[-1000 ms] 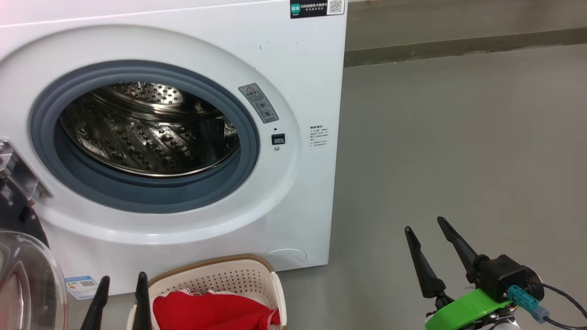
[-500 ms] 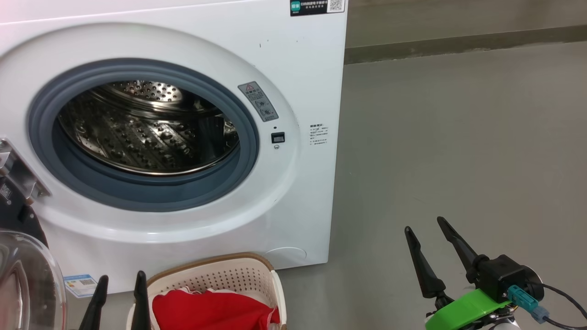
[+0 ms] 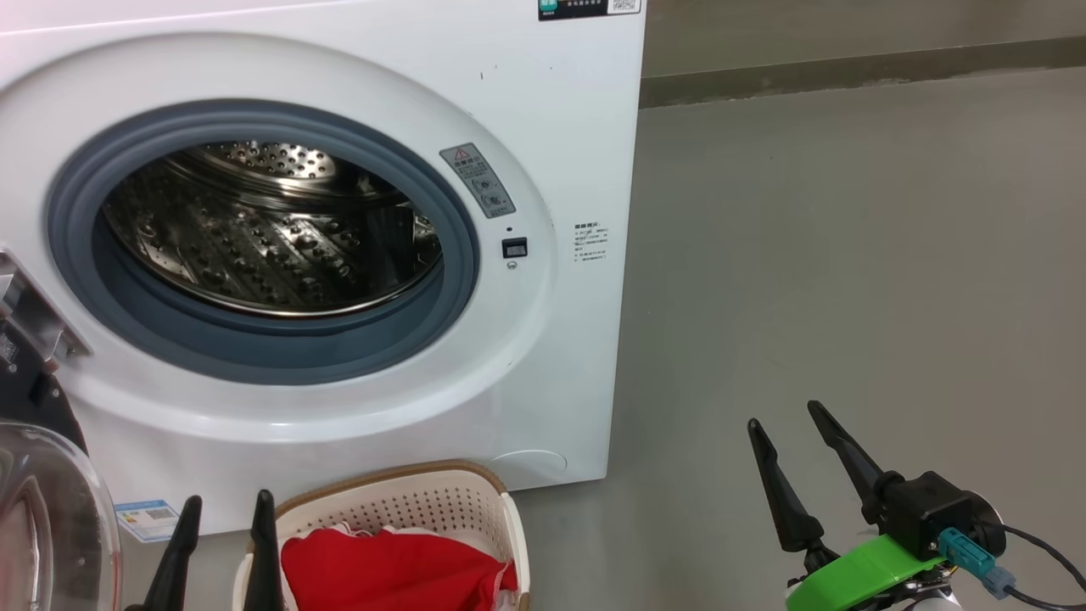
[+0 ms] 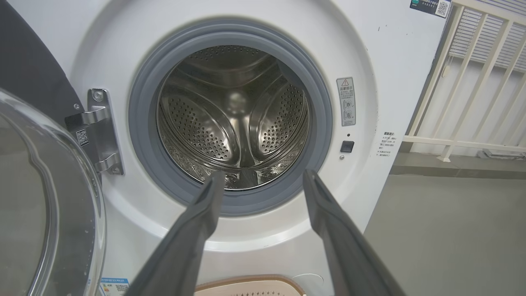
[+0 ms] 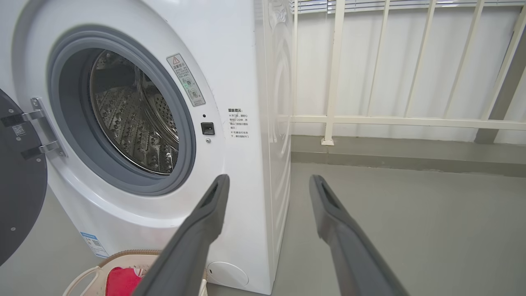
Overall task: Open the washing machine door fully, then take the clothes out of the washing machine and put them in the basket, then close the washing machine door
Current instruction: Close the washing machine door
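The white washing machine [image 3: 560, 153] stands with its grey-ringed mouth uncovered, and its steel drum [image 3: 271, 229] holds nothing that I can see. Its door [image 3: 47, 518] hangs swung out on the left hinge, the glass bowl [image 4: 45, 205] bulging toward me. Red clothes [image 3: 386, 568] with white trim lie in the cream basket [image 3: 407, 501] on the floor before the machine. My left gripper [image 3: 225, 507] is open just left of the basket, nothing between its fingers. Off to the right above bare floor, my right gripper [image 3: 785, 413] is open and holds nothing.
Grey floor [image 3: 848, 255] spreads to the right of the machine. Behind it runs a white railing [image 5: 390, 119] along a low kerb. The door's metal hinge [image 4: 98, 131] juts out at the left of the opening.
The whole head picture has slid slightly upward, so the camera moved. Both grippers stay open in the same places.
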